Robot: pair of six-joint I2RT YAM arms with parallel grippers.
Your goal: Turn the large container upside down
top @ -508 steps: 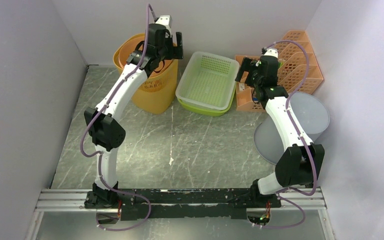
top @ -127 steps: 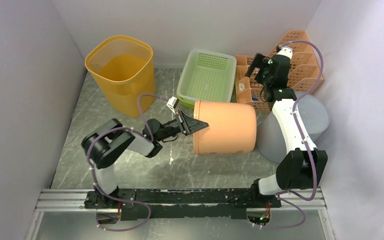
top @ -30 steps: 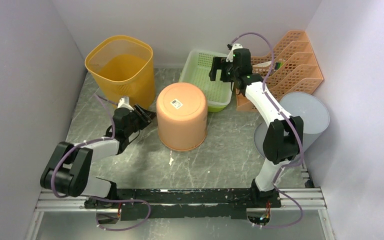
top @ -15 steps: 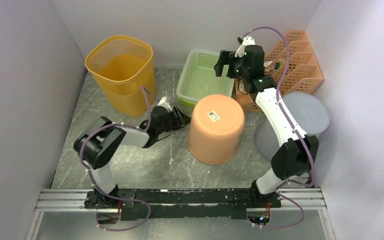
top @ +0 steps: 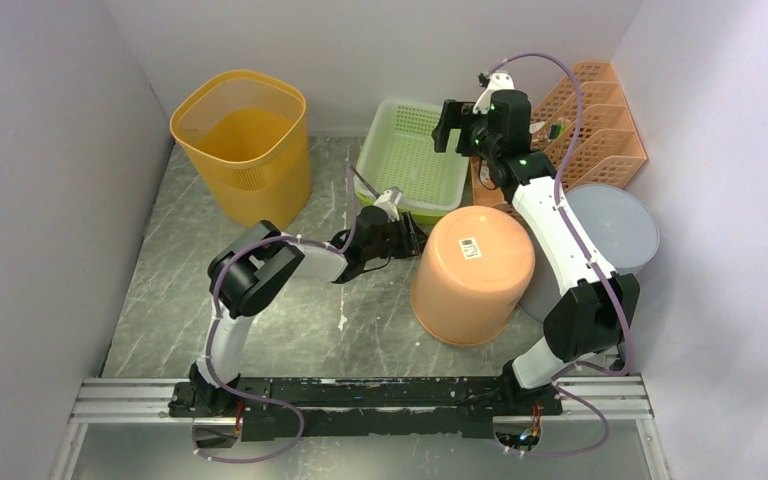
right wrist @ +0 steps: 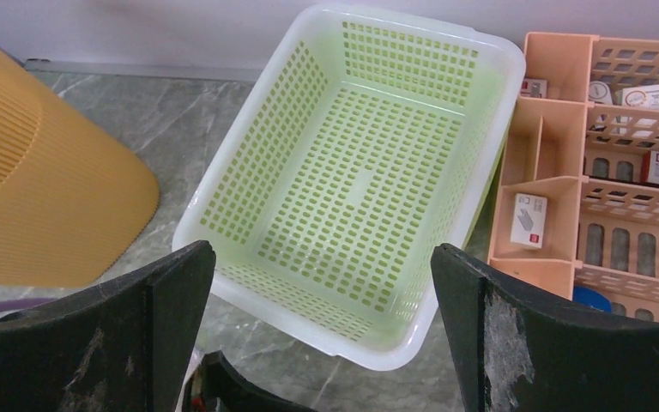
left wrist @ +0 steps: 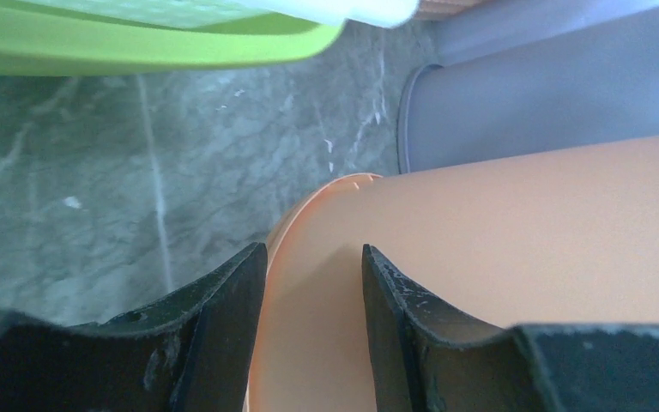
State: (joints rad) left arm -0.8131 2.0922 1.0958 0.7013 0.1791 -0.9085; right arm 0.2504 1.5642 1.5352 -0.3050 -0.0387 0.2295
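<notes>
The large container is a peach-orange tub. It stands bottom-up on the table right of centre, with a white label on its upturned base. My left gripper is at its left side, low by the rim. In the left wrist view the gripper has its jaws close together astride the rim: one finger on the table side, the other on the outer wall. My right gripper is open and empty, high over the green basket; it shows in the right wrist view.
A yellow bin stands at the back left and the green basket at the back middle. An orange desk organiser is at the back right. A grey round tub lies just right of the container. Walls close in on three sides.
The orange container has slid to the right across the table, base still up, and my left gripper has followed at its left side. My right gripper rose slightly and stays over the basket.
</notes>
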